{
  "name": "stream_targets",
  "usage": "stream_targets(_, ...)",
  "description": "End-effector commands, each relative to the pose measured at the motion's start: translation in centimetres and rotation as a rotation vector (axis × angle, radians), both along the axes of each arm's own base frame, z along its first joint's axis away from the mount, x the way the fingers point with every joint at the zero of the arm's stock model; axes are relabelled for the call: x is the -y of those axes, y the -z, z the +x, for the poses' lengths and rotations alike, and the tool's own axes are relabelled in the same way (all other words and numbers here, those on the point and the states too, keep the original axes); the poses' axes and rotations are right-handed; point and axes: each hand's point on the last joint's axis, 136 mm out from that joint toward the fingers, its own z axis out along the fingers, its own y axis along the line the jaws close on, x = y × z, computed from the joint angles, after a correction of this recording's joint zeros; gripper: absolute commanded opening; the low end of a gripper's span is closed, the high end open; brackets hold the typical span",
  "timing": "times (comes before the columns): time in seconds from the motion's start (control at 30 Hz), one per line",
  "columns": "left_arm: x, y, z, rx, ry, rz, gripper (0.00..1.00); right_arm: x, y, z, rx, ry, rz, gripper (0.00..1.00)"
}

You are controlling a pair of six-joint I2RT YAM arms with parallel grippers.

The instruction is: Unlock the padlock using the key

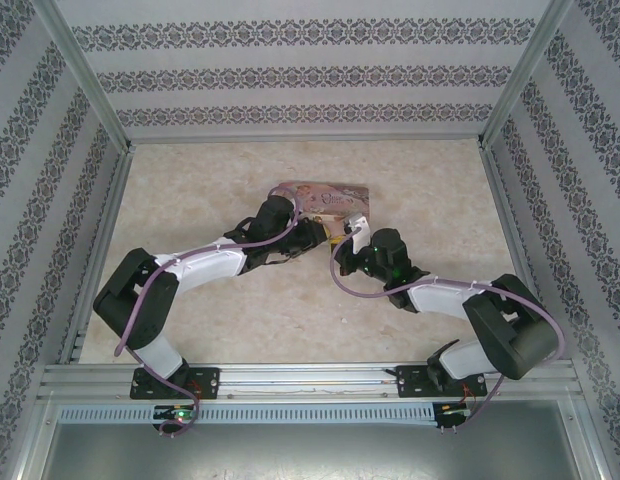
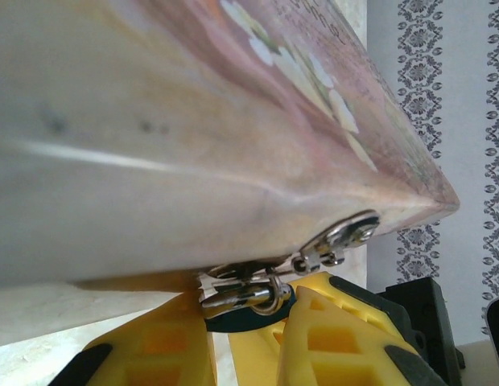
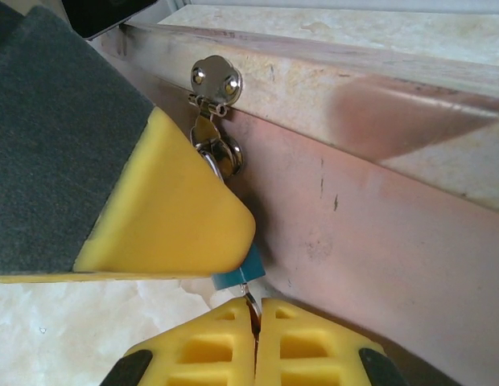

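Top external view: the pink tin (image 1: 325, 193) is tipped up on the table (image 1: 240, 310) just past centre, toward 12 o'clock from both arms.
Arms: the left gripper (image 1: 325, 238) reaches the tin's near edge from 8 o'clock and the right gripper (image 1: 352, 232) from 4 o'clock. Their tips nearly meet at the tin's front wall.
Padlock: the padlock (image 3: 236, 276) hangs on the tin's front wall from a silver hasp (image 3: 215, 79). In the right wrist view the hasp is at 11 o'clock. The thin shackle (image 2: 241, 296) passes through the hasp's loop, and the teal body sits below it toward 6 o'clock.
Left jaws: clenched on the padlock. In the left wrist view the two yellow fingers (image 2: 330, 342) flank the teal body. In the right wrist view one of those fingers covers most of the body, leaving a teal corner showing.
Right jaws: pressed fully together at 6 o'clock in the right wrist view, pinching the key (image 3: 249, 299), which shows as a thin metal sliver. Its tip points toward 12 o'clock and touches the underside of the teal body.
Keyhole: hidden, so I cannot tell how far the key is in.
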Motion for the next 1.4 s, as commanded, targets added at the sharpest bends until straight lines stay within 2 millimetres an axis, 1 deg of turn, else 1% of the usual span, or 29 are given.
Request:
stream_targets(0.0,2.7,-2.2,-3.9,-0.032,0.172,-0.089,0.16,-2.1,-7.0,1.6,0.188,-0.052,0.140,0.00)
stream_targets(0.17,2.5,-1.4,-3.9,-0.042,0.161,-0.086,0.16,-2.0,-5.4,1.4,0.146,-0.045,0.133,0.00)
stream_targets(0.27,2.2,-0.6,-3.6,-0.045,0.142,-0.088,0.16,-1.9,-4.1,1.1,0.115,-0.040,0.121,0.00)
stream_targets(0.4,1.8,0.7,-3.4,-0.049,0.126,-0.059,0.16,-1.7,-1.8,1.0,0.066,-0.018,0.104,0.00)
stream_targets(0.53,1.9,1.8,-3.3,-0.056,0.125,-0.059,0.16,-1.6,0.2,0.7,0.019,-0.005,0.102,0.00)
stream_targets(0.8,1.9,4.0,-3.0,-0.080,0.114,-0.061,0.17,-1.7,2.9,0.4,-0.045,0.009,0.098,0.00)
stream_targets(1.0,1.7,5.3,-2.9,-0.085,0.106,-0.044,0.24,-1.4,4.6,0.3,-0.084,0.027,0.082,0.00)
stream_targets(1.1,1.3,5.5,-2.7,-0.082,0.094,-0.040,0.28,-1.2,5.3,0.2,-0.101,0.037,0.075,0.00)
stream_targets(1.3,0.3,6.2,-2.7,-0.080,0.075,-0.015,0.38,-0.9,6.7,0.0,-0.124,0.048,0.060,0.00)
stream_targets(1.37,-0.1,6.2,-2.7,-0.075,0.070,-0.005,0.44,-0.8,6.9,-0.1,-0.131,0.050,0.060,0.00)
